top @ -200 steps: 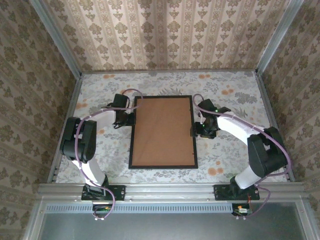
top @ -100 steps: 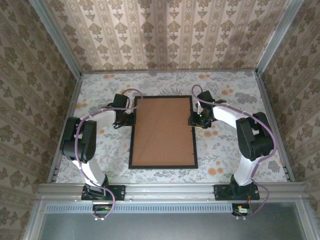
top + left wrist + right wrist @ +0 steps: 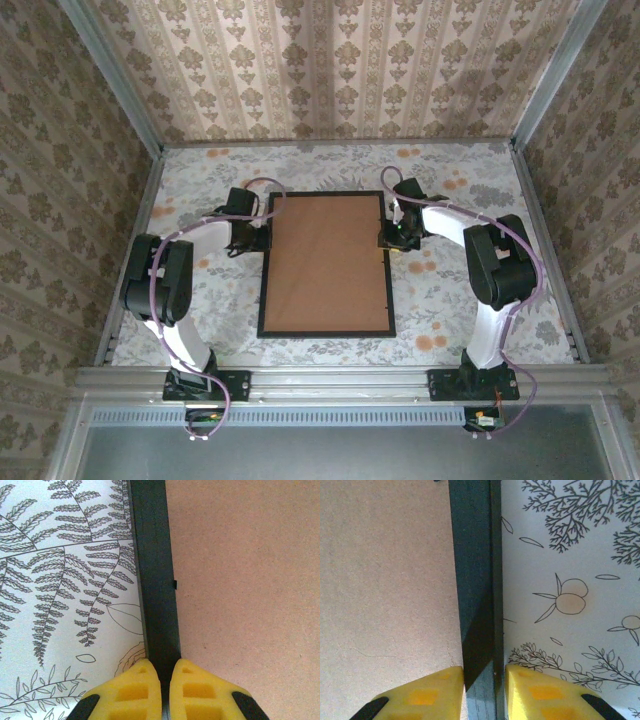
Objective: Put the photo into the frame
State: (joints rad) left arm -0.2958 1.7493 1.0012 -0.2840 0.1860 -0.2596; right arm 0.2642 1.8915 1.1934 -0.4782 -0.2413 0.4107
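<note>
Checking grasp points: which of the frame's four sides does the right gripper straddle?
The long side of the frame on the robot's right: the right gripper has a finger each side of it. The left gripper is at the opposite long side.

Note that your two arms match: left arm point(image 3: 160, 282) and right arm point(image 3: 500, 268) each carry bulky black joint housings, a white lower link, and a purple cable point(image 3: 265, 181) looped along the outside. At your wrist cameras, the fingertips point(image 3: 136, 694) are yellow pads with recessed square pockets, black at the outer corners.
</note>
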